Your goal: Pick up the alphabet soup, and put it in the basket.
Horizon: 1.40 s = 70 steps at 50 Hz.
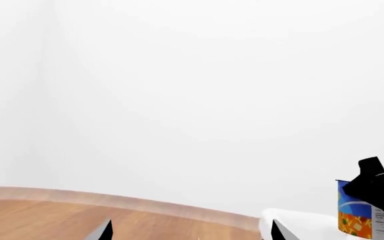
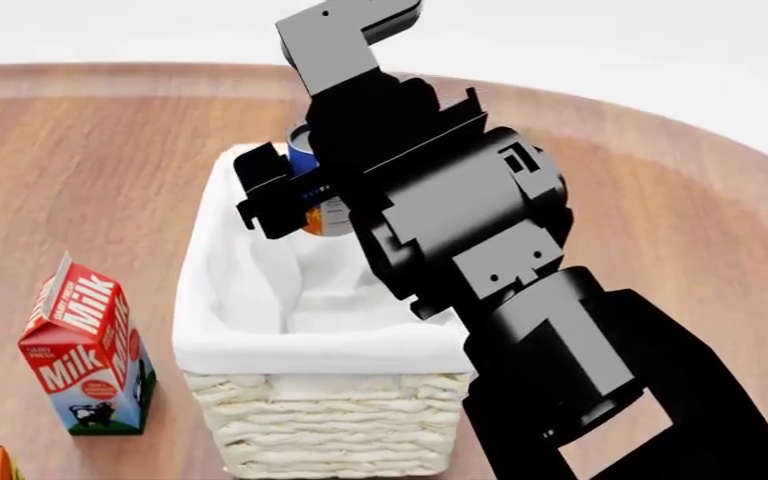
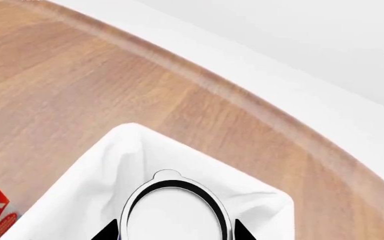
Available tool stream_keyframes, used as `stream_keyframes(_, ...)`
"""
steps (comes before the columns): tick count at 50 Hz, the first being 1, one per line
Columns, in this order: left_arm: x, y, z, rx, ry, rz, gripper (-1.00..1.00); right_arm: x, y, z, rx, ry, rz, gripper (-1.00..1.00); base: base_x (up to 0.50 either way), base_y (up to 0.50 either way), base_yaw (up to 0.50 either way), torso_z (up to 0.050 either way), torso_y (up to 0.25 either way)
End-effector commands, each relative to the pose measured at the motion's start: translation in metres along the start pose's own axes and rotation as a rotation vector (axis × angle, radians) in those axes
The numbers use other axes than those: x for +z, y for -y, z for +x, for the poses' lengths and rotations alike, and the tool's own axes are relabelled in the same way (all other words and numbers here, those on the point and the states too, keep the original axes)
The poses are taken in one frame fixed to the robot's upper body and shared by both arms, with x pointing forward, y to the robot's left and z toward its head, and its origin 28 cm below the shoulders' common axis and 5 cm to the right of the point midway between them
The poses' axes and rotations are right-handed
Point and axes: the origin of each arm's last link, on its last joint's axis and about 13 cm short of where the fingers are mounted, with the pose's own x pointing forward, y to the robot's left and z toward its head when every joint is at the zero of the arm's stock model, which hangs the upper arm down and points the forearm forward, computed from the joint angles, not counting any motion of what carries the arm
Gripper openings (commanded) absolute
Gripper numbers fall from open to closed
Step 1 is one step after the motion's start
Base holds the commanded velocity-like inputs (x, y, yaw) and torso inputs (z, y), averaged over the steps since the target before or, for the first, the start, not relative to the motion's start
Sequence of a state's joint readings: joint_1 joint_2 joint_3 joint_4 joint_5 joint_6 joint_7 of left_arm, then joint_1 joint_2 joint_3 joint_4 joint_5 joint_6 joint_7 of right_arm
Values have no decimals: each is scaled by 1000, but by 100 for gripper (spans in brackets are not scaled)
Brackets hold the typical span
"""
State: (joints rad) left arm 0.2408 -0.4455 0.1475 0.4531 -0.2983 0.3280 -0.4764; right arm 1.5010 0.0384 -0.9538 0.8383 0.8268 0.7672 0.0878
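Big black right arm (image 2: 544, 340) fills the head view at 5 o'clock, reaching up over the basket (image 2: 317, 420). Its right gripper (image 2: 307, 195) is clamped on the soup (image 2: 315, 215), w/ a finger on each side of the can. Soup hangs over the far end of the basket, above the white cloth, at about 12 o'clock from the basket's middle. In the right wrist view the can's white lid (image 3: 172, 215) sits b/w the two black tips. Milk (image 2: 84, 350) stands on the table (image 2: 64, 170) at 9 o'clock, just beside the basket. Left gripper (image 1: 192, 231) shows only two tips, wide apart, w/ nothing b/w them.
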Motion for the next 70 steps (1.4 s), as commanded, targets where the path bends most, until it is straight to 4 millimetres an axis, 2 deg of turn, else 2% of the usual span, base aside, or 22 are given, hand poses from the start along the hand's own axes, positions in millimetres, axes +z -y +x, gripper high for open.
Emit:
stream_keyframes(1,0,-1,0,-8,8,-14,100,6,1,-1,-9,25,-28,-100,0,0,0,0,-18)
stream_keyframes(70,2,1,-1,-11,16,-3,100,6,-1,-2,-14,28,-54,-100,0,0,0,0,-54)
